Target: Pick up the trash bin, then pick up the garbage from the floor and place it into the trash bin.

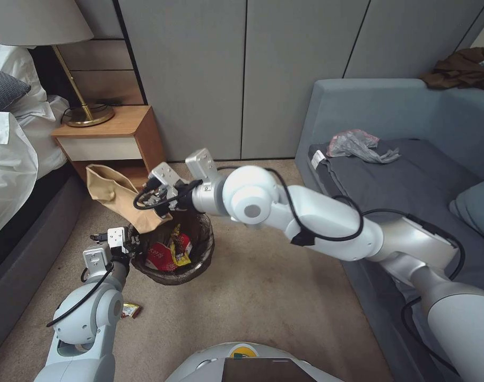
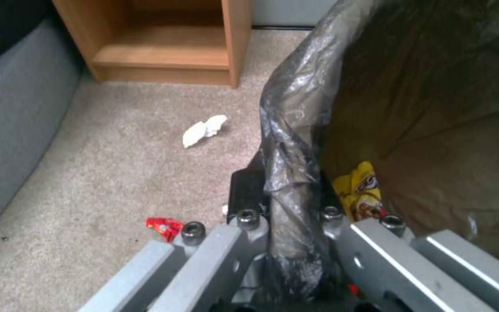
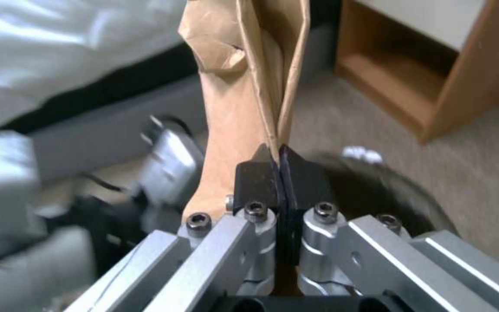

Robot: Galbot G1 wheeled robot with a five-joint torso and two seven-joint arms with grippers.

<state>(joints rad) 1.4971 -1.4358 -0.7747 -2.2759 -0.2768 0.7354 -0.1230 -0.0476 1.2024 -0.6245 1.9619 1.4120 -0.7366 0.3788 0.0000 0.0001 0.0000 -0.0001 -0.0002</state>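
The trash bin [image 1: 199, 263], lined with a dark bag, stands low in front of me on the carpet side. My left gripper [image 1: 128, 245] is shut on its near-left rim, and the bag's folded edge [image 2: 296, 112] runs between the left fingers [image 2: 247, 190]. Inside lie a crushed red cup [image 1: 160, 257] and yellow wrappers [image 1: 179, 250] [image 2: 362, 190]. My right gripper [image 1: 158, 199] [image 3: 281, 167] hovers over the bin's far-left rim, shut on a tan paper bag [image 1: 110, 187] [image 3: 244, 95] that sticks out toward the nightstand.
A small wrapper [image 1: 130, 309] lies on the carpet by my left arm. A white scrap [image 2: 204, 129] and a red scrap [image 2: 164, 226] lie left of the bin. The wooden nightstand [image 1: 112, 139] and bed [image 1: 14, 159] stand left, the grey sofa [image 1: 412, 180] right.
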